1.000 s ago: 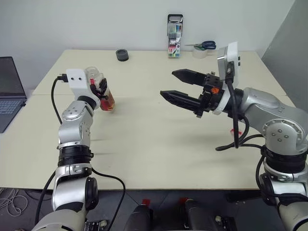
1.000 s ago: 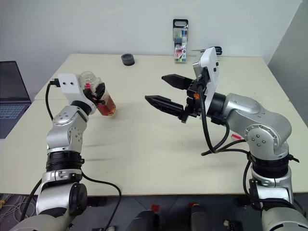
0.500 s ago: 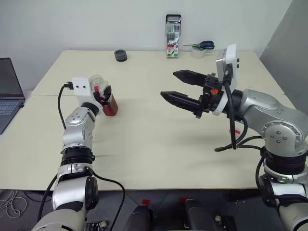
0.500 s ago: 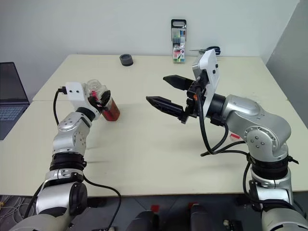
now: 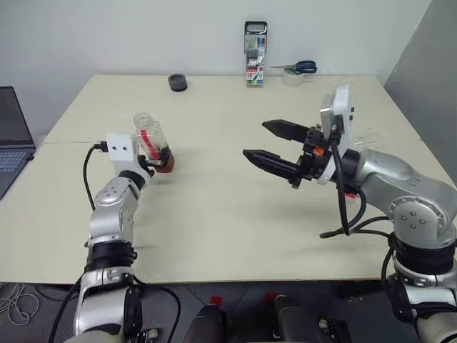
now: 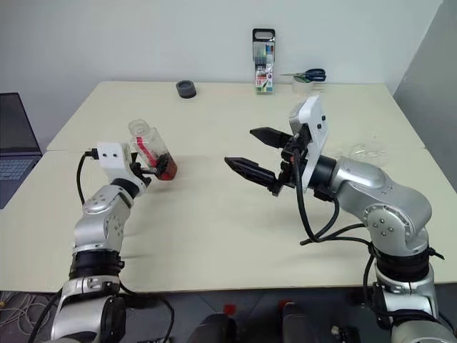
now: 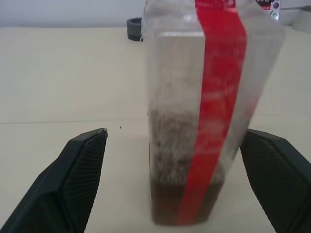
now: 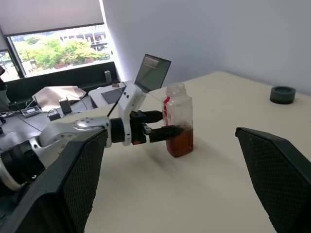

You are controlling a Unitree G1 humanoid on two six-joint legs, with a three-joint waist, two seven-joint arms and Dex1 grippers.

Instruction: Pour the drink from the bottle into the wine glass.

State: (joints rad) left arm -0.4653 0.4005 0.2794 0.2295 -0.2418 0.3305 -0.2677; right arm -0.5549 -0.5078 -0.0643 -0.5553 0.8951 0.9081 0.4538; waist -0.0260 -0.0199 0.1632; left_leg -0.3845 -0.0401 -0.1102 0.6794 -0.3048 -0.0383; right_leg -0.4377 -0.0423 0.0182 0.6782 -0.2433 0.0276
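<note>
Your tabletop [image 5: 228,214] fills the scene, pale and wide, with a laptop [image 5: 11,136] off its left edge. On your right, the right pincer [image 5: 265,141] hangs above the middle of the tabletop, pointing toward the left side, fingers spread wide with nothing between them. On your left, the left pincer [image 7: 180,184] sits low with its fingers wide apart, one on each side of the bottle [image 5: 153,146], and the wrist view shows a clear gap on both sides, so nothing is gripped. The bottle is on the left part of the tabletop, just ahead of that pincer; it looks tilted in the head views, though whether it stands flat is hard to tell. It has no cap on, and the drink [image 8: 181,141] fills only its lower part, reddish-brown. A faint clear shape [image 6: 365,152] lies on the tabletop at far right, possibly the glass, too washed out to call. Along the back edge: a pen pack [image 5: 255,53], scissors [image 5: 300,67] on a tape roll [image 5: 291,77], and a small dark ring [image 5: 177,82].
</note>
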